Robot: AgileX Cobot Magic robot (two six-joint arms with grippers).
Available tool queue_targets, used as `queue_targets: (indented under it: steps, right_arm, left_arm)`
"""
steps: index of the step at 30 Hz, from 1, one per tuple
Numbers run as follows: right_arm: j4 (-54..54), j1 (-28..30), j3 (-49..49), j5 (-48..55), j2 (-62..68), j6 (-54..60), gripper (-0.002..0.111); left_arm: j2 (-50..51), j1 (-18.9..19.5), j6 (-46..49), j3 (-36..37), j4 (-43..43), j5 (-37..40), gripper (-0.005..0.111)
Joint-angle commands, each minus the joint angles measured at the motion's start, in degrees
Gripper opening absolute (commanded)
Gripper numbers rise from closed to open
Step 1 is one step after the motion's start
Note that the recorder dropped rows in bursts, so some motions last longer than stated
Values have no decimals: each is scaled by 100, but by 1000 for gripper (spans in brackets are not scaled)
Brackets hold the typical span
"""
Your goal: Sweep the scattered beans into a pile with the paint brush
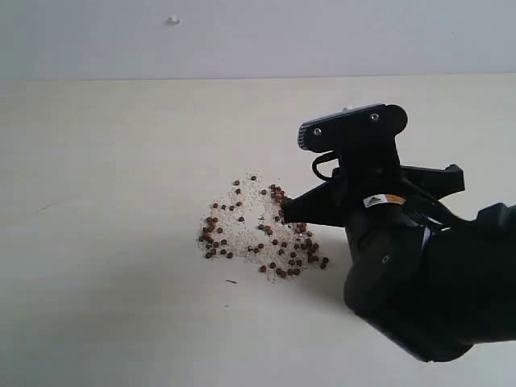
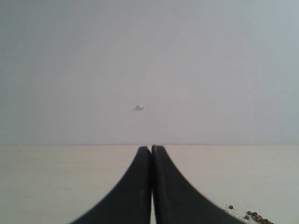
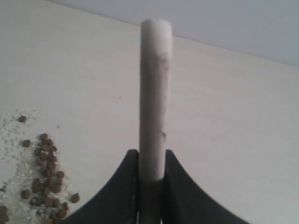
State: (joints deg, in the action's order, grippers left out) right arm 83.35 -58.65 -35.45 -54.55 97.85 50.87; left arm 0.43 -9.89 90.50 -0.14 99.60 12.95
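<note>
The beans [image 1: 258,234] lie in a loose reddish-brown patch mixed with whitish grains on the pale table, denser toward its right side. My right gripper [image 1: 286,214] is held well above the table by the right edge of that patch. In the right wrist view this gripper [image 3: 152,154] is shut on the paint brush [image 3: 155,93], seen edge-on as a narrow off-white strip sticking out past the fingers, with beans [image 3: 46,182] beside it. In the exterior view the arm hides the brush. My left gripper [image 2: 151,148] is shut on nothing, off to the side, with a few beans [image 2: 257,216] at the frame's corner.
The pale wooden table [image 1: 121,161] runs back to a grey wall with a small white speck [image 1: 173,20]. The bulky black right arm [image 1: 419,282] fills the lower right of the exterior view. The left arm is out of the exterior view.
</note>
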Motion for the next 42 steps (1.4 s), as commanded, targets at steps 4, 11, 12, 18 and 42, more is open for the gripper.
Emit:
queue_targets:
  steps: [4, 11, 12, 18, 42]
  right_arm:
    - [-738, -99, 15, -122, 483, -1725, 0]
    - [-1002, -99, -590, -260, 1068, -2249, 0]
    - [-1002, -99, -746, -260, 1168, -2249, 0]
    - [-993, -99, -1664, -415, 1702, -1951, 0]
    - [-610, -6, -1852, -1008, 511, 1327, 0]
  left_arm:
    - [30, -20, 10, 14, 35, 39, 0]
    - [30, -20, 10, 14, 35, 39, 0]
    - [30, -20, 10, 14, 35, 39, 0]
    - [30, -87, 9, 14, 35, 39, 0]
    - [30, -87, 9, 14, 35, 39, 0]
